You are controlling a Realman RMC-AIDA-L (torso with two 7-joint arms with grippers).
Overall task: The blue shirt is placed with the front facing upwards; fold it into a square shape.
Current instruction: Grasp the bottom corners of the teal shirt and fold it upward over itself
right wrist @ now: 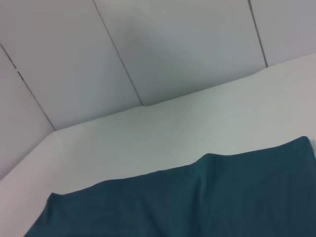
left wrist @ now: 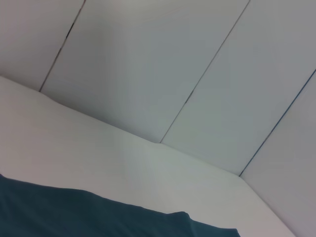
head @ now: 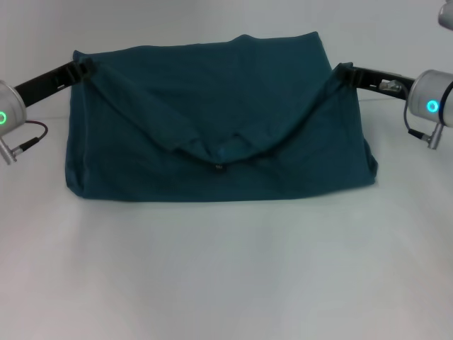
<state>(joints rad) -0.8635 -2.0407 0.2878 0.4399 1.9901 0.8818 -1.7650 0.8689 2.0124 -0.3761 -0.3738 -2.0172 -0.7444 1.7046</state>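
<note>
The blue shirt [head: 212, 120] is spread across the middle of the white bench [head: 226, 269], occupying the centre to twelve o'clock portion of the head view. It is partly folded: the collar [head: 219, 150] is seen at the centre, with a small dark label [head: 219, 167] just below it, and a layer of cloth is drawn up taut from both sides in a V shape converging on the collar. No lettering is seen on the exposed cloth.

The left gripper [head: 83, 69] is placed at the shirt's ten o'clock corner, in contact with the cloth; the right gripper [head: 342, 71] is placed at the two o'clock corner, likewise in contact. Both corners are held raised. On each side the fingers are closed on the fabric edge.

In the left wrist view, only an edge of the shirt [left wrist: 89, 215], the bench [left wrist: 98, 153] and a panelled wall [left wrist: 163, 64] are recorded. The right wrist view records the same: shirt [right wrist: 197, 202], bench [right wrist: 173, 128], wall [right wrist: 163, 44].
</note>
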